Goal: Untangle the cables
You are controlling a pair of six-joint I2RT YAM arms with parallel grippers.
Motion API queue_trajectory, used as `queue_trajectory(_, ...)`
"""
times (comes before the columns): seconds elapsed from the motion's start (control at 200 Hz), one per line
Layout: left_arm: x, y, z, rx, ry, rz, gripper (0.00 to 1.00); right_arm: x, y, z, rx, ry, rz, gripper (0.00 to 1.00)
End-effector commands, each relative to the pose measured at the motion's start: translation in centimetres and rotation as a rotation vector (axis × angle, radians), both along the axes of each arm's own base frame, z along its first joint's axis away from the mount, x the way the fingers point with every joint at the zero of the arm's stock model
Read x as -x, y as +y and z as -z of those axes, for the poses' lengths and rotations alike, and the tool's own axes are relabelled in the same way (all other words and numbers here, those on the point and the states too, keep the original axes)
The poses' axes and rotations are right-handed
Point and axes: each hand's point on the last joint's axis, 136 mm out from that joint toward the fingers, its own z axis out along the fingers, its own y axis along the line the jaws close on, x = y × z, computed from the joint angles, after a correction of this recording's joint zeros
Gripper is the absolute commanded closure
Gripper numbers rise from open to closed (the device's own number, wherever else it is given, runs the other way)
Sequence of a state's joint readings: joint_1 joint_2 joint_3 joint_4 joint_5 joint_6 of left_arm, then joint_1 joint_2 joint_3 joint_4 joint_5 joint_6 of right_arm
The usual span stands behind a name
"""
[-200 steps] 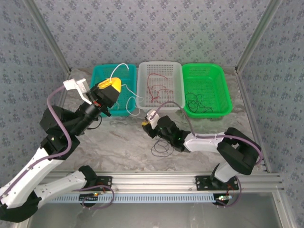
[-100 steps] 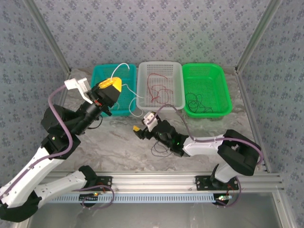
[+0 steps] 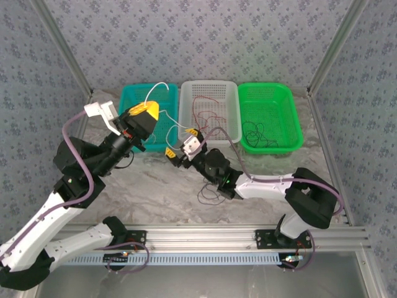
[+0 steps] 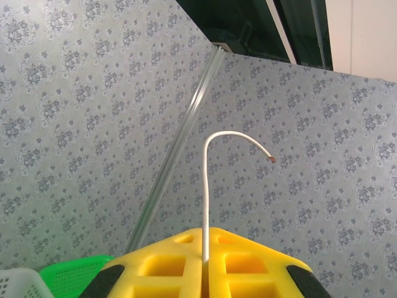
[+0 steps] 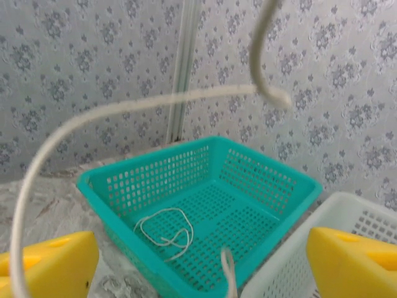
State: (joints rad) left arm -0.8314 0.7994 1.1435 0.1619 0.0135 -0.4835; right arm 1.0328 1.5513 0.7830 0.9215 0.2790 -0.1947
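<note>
Right hand (image 3: 181, 142) has swung toward 12 o'clock from its spot low on the counter (image 3: 155, 180) half a second ago. It now sits by the near rims of the teal basket (image 3: 131, 93) and the white basket (image 3: 209, 83), fingers spread wide. Left hand (image 3: 144, 110) has not shifted and stays clamped on the white cable (image 4: 205, 186) over the teal basket, at 11 o'clock from the right hand.

From above, the white cable arcs up out of the left hand, and a second stretch trails toward the right hand. The left wrist camera adds that the cable stands straight up between the closed yellow pads (image 4: 161, 267), then hooks toward 3 o'clock to a bare tip. The right wrist camera shows its yellow fingers (image 5: 49, 264) far apart, with a blurred length of white cable crossing ahead of them. The cable seems untouched, though the blur leaves that uncertain. Beyond it a white coil (image 5: 166, 231) lies on the teal basket's floor.

Red cable (image 3: 205, 115) lies in the white basket and black cable (image 3: 257, 133) in the green basket (image 3: 267, 85). A dark loop (image 3: 209, 194) rests on the counter at 5 o'clock from the right hand.
</note>
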Motion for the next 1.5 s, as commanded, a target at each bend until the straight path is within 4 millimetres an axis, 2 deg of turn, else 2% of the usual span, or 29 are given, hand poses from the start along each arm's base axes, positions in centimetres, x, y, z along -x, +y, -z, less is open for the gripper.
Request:
queue_trajectory(0.0, 0.9, 0.4, -1.4, 0.051, -0.043, 0.027, 0.92, -0.1, 0.8, -2.9, -0.057, -0.068, -0.018, 0.12)
queue_trajectory(0.11, 0.9, 0.3, -1.4, 0.052, -0.039, 0.035, 0.92, -0.1, 0.9, -4.1, -0.073, -0.095, -0.011, 0.13)
queue_trajectory(0.18, 1.0, 0.4, -1.4, 0.054, -0.041, 0.039, 0.92, 0.0, 1.3, -4.3, -0.062, -0.100, -0.031, 0.18)
queue_trajectory(0.28, 1.1, 0.4, -1.5, 0.062, -0.043, 0.041, 0.92, -0.1, 2.1, -4.1, -0.033, -0.094, -0.055, 0.47)
queue_trajectory(0.44, 1.4, 0.8, -1.7, 0.062, -0.052, 0.034, 0.92, 0.4, 2.6, -2.9, 0.010, -0.069, -0.102, 0.80)
queue_trajectory(0.53, 1.4, 1.3, -1.9, 0.063, -0.064, 0.014, 0.92, 0.6, 2.7, -1.7, 0.035, -0.034, -0.118, 0.91)
queue_trajectory(0.605, 1.5, 1.7, -2.3, 0.055, -0.086, -0.013, 0.92, 0.5, 2.7, -0.1, 0.071, 0.017, -0.131, 0.95)
queue_trajectory(0.85, 1.7, 3.2, -5.0, 0.025, -0.184, -0.116, 0.91, 0.1, 2.7, 7.4, 0.082, 0.346, -0.201, 0.98)
queue_trajectory(0.924, 1.6, 3.2, -5.5, 0.011, -0.205, -0.132, 0.91, 0.1, 3.1, 8.9, 0.078, 0.415, -0.224, 0.98)
queue_trajectory(1.119, 0.7, 3.0, -5.4, -0.028, -0.225, -0.180, 0.92, 0.2, 5.1, 11.0, 0.121, 0.538, -0.277, 0.98)
queue_trajectory(1.219, 0.0, 3.0, -5.0, -0.049, -0.223, -0.210, 0.91, 0.2, 5.4, 10.7, 0.098, 0.541, -0.287, 0.98)
queue_trajectory(1.354, -1.0, 3.1, -4.4, -0.077, -0.219, -0.246, 0.92, 0.0, 5.0, 9.4, 0.057, 0.528, -0.281, 0.83)
queue_trajectory(1.419, -1.6, 3.1, -4.2, -0.095, -0.217, -0.266, 0.92, -0.1, 4.6, 8.3, 0.032, 0.513, -0.269, 0.59)
queue_trajectory(1.494, -2.4, 3.2, -3.9, -0.121, -0.217, -0.298, 0.92, -0.1, 3.9, 7.0, 0.012, 0.490, -0.251, 0.38)
